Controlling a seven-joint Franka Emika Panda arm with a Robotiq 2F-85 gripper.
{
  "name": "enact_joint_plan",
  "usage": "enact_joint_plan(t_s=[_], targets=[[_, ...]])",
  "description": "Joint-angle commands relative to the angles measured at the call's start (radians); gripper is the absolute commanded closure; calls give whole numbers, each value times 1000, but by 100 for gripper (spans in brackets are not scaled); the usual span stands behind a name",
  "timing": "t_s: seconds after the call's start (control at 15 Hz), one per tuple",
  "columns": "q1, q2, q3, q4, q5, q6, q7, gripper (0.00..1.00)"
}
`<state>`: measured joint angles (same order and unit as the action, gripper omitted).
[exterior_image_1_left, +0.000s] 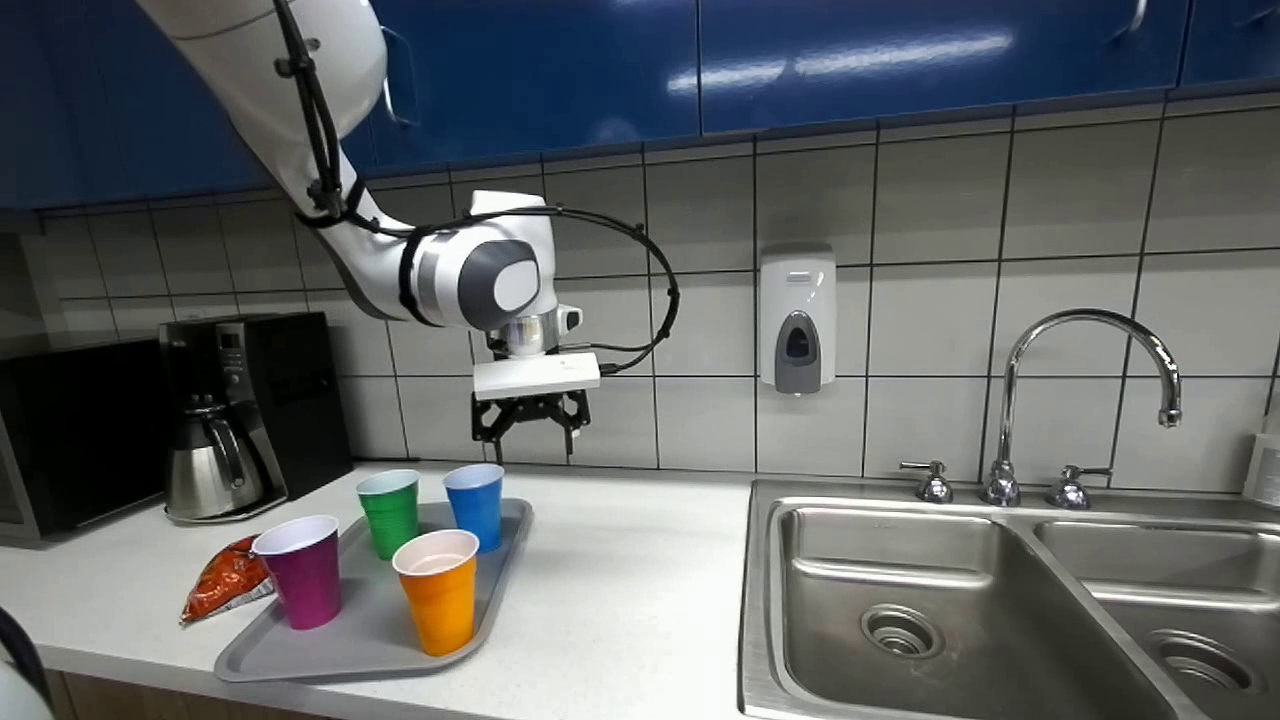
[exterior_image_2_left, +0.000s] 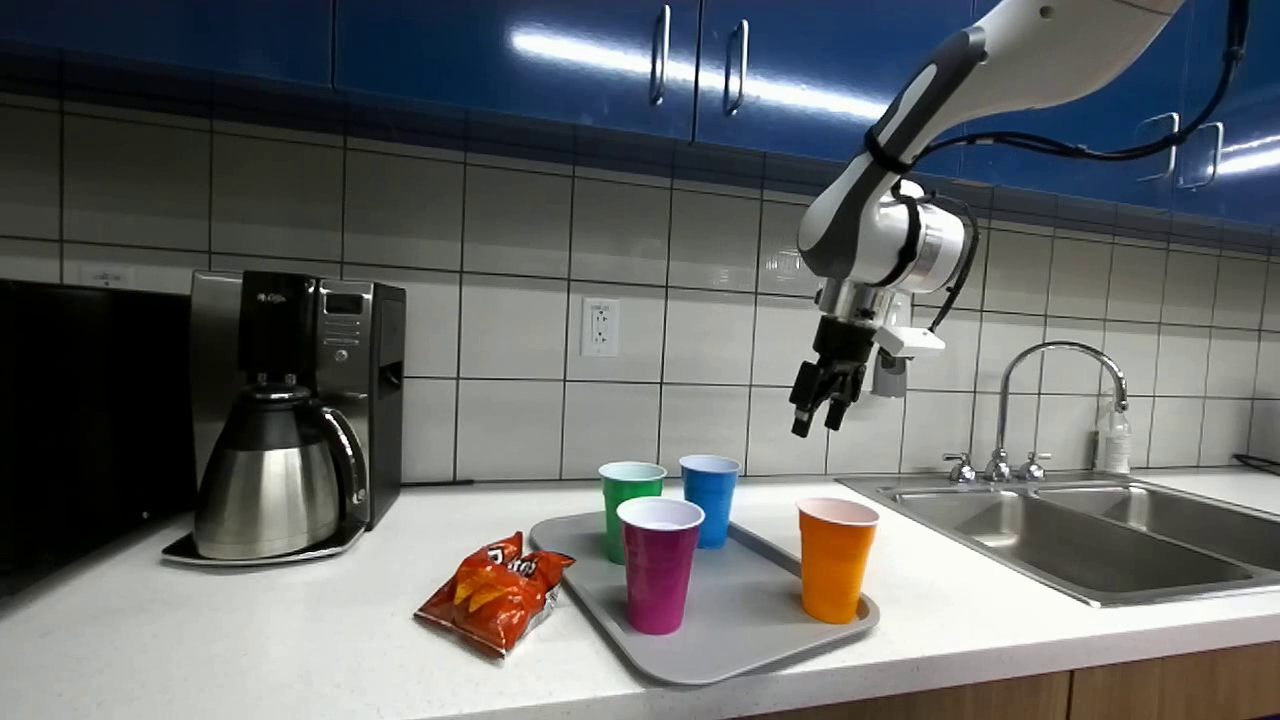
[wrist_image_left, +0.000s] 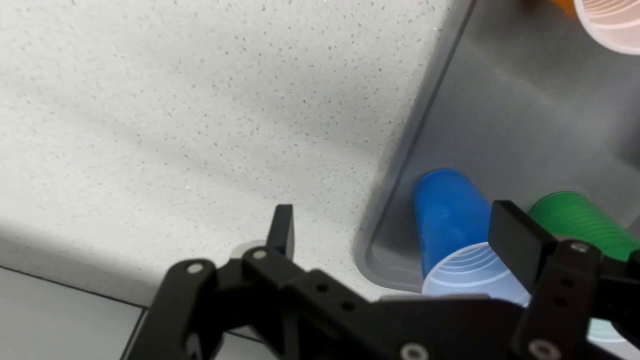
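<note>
One tool (exterior_image_1_left: 534, 455), four cups (exterior_image_1_left: 444, 602), one tray (exterior_image_1_left: 370, 592).

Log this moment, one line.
gripper: open, empty, above counter; blue cup (nearest), green cup, purple cup, orange cup: upright on tray; chip bag: beside tray

I face the wall (exterior_image_1_left: 930, 320) in both exterior views: nearer the sink (exterior_image_1_left: 960, 580) at four o'clock in an exterior view, nearer the coffee maker (exterior_image_2_left: 345, 370) at nine in an exterior view. My wrist view looks closely down; all three share the blue cup (wrist_image_left: 452, 225).
</note>
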<state>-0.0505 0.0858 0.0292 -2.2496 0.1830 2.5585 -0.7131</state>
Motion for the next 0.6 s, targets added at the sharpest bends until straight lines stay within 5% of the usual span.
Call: enact_joint_plan(t_s=[0.0, 0.53], targets=[[2, -11, -10, -5, -5, -13, 22, 0], [5, -36, -21, -26, -6, -27, 51, 0]])
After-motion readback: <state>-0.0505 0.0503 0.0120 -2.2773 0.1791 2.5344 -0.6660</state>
